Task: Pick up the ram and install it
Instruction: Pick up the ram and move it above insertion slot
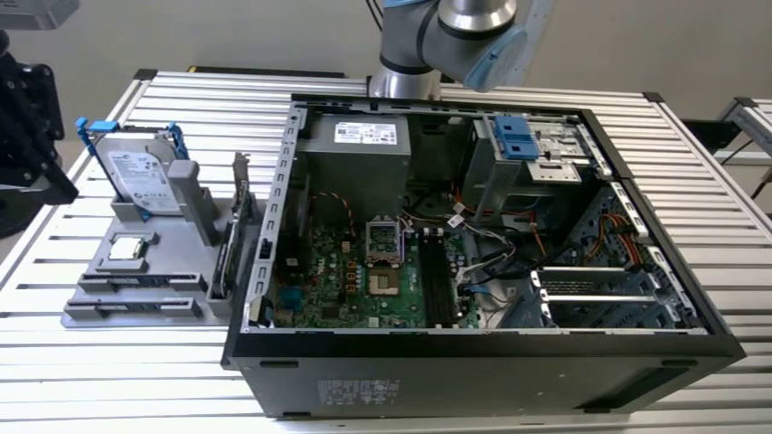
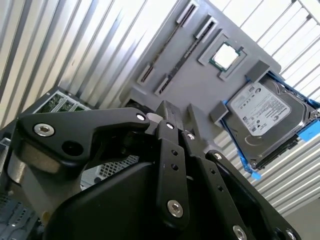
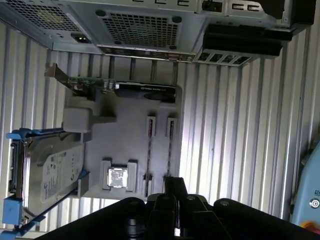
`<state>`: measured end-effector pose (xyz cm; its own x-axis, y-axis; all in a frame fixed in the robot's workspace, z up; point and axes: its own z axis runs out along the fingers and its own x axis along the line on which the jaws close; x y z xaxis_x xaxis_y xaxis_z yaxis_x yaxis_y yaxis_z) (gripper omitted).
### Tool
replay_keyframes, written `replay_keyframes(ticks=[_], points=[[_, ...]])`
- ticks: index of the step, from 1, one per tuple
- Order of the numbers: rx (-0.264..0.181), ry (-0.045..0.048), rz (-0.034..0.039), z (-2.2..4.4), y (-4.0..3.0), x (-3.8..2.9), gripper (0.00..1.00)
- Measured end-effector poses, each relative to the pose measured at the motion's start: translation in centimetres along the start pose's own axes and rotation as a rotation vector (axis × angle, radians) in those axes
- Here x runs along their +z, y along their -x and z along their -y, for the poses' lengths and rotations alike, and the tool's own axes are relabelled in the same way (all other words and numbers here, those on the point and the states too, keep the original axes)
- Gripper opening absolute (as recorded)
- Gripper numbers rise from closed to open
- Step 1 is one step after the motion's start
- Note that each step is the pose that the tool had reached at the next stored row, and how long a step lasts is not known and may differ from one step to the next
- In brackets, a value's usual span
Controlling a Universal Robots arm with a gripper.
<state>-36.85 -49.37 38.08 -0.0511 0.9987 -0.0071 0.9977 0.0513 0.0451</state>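
Ribbed aluminium tabletop held, at the exterior view's lower left, a grey slotted parts tray keeping the dark green-blue ram stick on edge for grasping. Rightward sat the open black computer case. Above the tray hung the black gripper, pressed together, empty.

The ram is a long, thin, dark stick. It sits on edge in a slot of the grey holder, ahead of the fingertips and clear of them.

The exterior view's top edge cuts off the arm.
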Motion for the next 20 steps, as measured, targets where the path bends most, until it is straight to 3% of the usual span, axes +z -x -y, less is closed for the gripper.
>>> replay_keyframes(ticks=[9, 16, 17, 20], points=[[0.074, -0.0006, 0.0034, 0.02, 0.0, 0.0, 0.0], [0.097, -0.0007, 0.0044, 0.02, 0.0, 0.0, 0.0], [0.1, -0.0007, 0.0046, 0.02, 0.0, 0.0, 1.0], [0.108, -0.0008, 0.005, 0.02, 0.0, -0.01, 1.0]])
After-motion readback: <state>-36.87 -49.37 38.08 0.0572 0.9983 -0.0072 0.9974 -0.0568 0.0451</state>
